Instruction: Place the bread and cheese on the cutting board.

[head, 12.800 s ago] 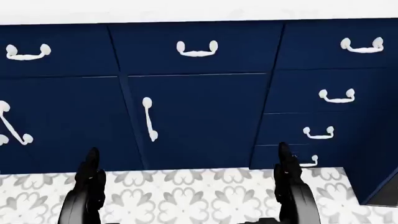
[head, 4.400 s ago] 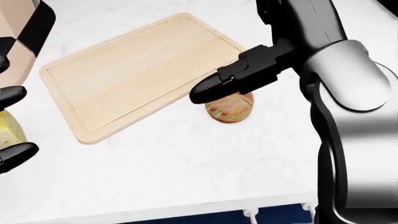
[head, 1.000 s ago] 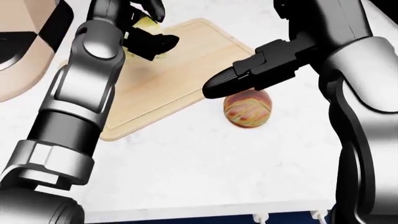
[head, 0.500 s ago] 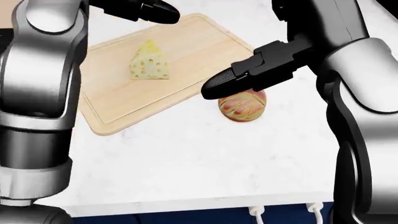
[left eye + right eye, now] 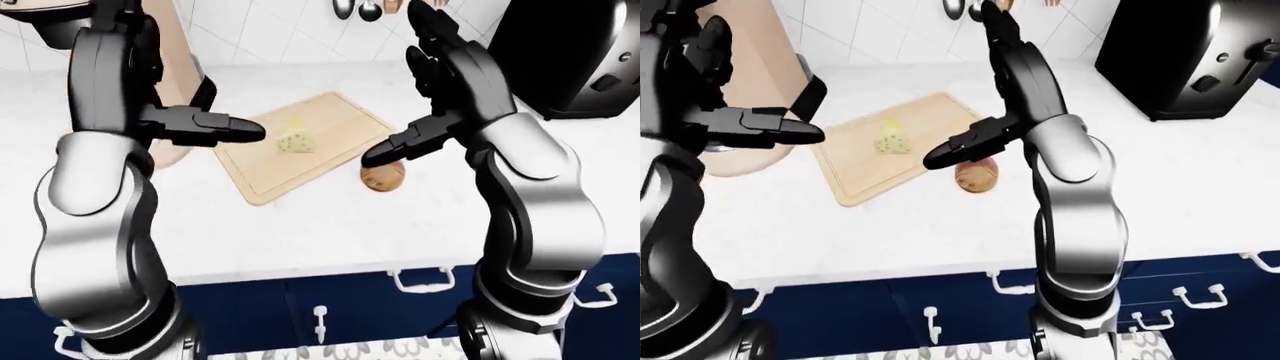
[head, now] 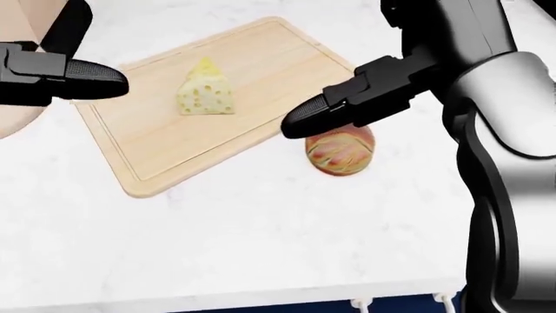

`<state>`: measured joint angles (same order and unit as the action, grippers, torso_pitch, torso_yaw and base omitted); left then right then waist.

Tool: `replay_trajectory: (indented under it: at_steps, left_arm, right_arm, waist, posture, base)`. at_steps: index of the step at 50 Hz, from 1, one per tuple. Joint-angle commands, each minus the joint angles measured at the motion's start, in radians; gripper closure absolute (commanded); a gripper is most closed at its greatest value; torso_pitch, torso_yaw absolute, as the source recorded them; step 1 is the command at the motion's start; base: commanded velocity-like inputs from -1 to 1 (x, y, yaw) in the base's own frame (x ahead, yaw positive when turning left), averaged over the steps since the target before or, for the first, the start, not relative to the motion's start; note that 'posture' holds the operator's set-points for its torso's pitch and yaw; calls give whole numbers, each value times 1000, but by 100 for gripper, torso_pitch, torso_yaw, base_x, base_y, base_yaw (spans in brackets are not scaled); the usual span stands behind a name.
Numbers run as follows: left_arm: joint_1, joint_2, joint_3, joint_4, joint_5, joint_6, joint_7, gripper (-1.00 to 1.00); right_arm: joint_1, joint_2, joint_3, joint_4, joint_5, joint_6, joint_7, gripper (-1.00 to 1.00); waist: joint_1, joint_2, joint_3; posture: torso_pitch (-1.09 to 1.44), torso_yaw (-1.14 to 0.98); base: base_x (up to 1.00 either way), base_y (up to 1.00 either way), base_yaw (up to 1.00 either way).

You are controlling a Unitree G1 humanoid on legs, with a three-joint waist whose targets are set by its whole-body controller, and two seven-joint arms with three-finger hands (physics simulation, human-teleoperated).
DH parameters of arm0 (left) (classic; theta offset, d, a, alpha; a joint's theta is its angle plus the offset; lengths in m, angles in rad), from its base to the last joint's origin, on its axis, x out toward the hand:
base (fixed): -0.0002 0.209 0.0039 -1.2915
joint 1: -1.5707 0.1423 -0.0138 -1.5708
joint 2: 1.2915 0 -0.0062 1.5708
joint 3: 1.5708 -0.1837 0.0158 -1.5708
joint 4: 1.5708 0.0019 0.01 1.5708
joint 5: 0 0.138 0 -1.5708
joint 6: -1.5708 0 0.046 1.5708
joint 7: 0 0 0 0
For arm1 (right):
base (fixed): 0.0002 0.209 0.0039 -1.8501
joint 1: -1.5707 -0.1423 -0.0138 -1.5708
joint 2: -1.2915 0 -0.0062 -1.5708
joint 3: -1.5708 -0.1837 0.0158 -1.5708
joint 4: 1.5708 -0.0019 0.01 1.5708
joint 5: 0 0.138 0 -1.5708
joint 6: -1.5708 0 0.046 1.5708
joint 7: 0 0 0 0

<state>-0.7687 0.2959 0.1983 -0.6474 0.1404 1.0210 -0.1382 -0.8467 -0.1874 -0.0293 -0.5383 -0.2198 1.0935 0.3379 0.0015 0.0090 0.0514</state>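
A yellow wedge of cheese [image 6: 206,93] with holes stands on the wooden cutting board [image 6: 165,147] at the upper middle of the head view. A round brown bread roll [image 6: 341,151] lies on the white counter just right of the board's edge. My right hand [image 6: 323,116] hovers open right above the roll, fingers pointing left and hiding its top. Over the board's left side my left hand [image 6: 83,79] is open and holds nothing, fingers pointing right towards the cheese.
A white counter [image 6: 261,241] carries everything, with blue drawers [image 5: 330,315] below. A tan and black appliance [image 5: 175,82] stands left of the board. A black toaster [image 5: 1195,60] sits at the right. Utensils [image 5: 365,7] hang on the tiled wall.
My left hand let go of the cheese on the board and drew back to the left and down. The right hand stays above the bread roll.
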Motion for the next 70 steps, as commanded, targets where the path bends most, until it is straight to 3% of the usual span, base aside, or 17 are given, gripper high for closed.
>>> replay_trajectory:
  at_steps: [1, 7, 10, 13, 16, 18, 26, 29, 40, 47, 64, 66, 70]
  left_arm:
    - [-18, 15, 8, -58, -31, 1, 19, -100]
    - [25, 60, 56, -121, -93, 29, 34, -100]
    - [46, 62, 105, -116, -142, 17, 57, -100]
    - [101, 62, 111, -115, -170, -51, 99, -100]
    - [111, 76, 121, -120, -212, -50, 124, -100]
    - [125, 80, 131, -119, -241, -56, 134, -100]
    - [211, 86, 106, -70, -242, -167, 138, -100]
    - [197, 88, 126, -64, -236, -180, 157, -100]
    - [201, 102, 123, -61, -255, -174, 170, -100]
    - [205, 100, 124, -66, -252, -172, 166, -100]
    - [206, 96, 126, -69, -266, -163, 169, -100]
    - [183, 89, 153, -78, -311, -120, 176, -100]
    - [192, 105, 148, -73, -324, -132, 190, -100]
  right_arm:
    - [-28, -6, -8, -19, -7, -21, -4, -100]
    - [-19, -4, -7, -11, -16, -28, -4, -100]
    - [-25, -4, -2, -6, -24, -21, -5, -100]
    - [-19, -3, 8, 19, -35, -45, -4, -100]
    - [-51, -10, 29, 48, -66, 12, 9, -100]
    - [-40, 5, 15, 87, -69, 13, 21, -100]
    - [-29, 18, 14, 123, -94, 39, 35, -100]
    - [-6, 27, 10, 138, -80, 27, 36, -100]
    - [45, 32, 45, 245, -135, -78, 39, -100]
    - [60, 49, 47, 290, -194, -111, 58, -100]
    - [85, 75, 33, 377, -195, -213, 37, -100]
    - [86, 76, 32, 375, -195, -215, 37, -100]
    - [90, 78, 32, 383, -194, -224, 34, -100]
  waist:
    - [-2, 5, -29]
    - [-1, 7, -26]
    - [-1, 10, -25]
    - [-1, 13, -25]
    - [-2, 15, -28]
    - [-2, 15, -27]
    - [1, 18, -30]
    - [1, 18, -31]
    - [0, 24, -35]
    - [-2, 26, -37]
    - [-3, 26, -42]
    - [-3, 26, -42]
    - [-3, 26, -41]
  posture:
    - [0, 0]
    - [0, 0]
    - [0, 0]
    - [0, 0]
    - [0, 0]
    - [0, 0]
    - [0, 0]
    - [0, 0]
    - [0, 0]
    - [0, 0]
    - [0, 0]
    - [0, 0]
    - [0, 0]
  base:
    - [0, 0, 0]
    - [0, 0, 0]
    - [0, 0, 0]
    - [0, 0, 0]
    - [0, 0, 0]
    - [0, 0, 0]
    - [0, 0, 0]
    - [0, 0, 0]
    - [0, 0, 0]
    - [0, 0, 0]
    - [0, 0, 0]
    - [0, 0, 0]
    - [0, 0, 0]
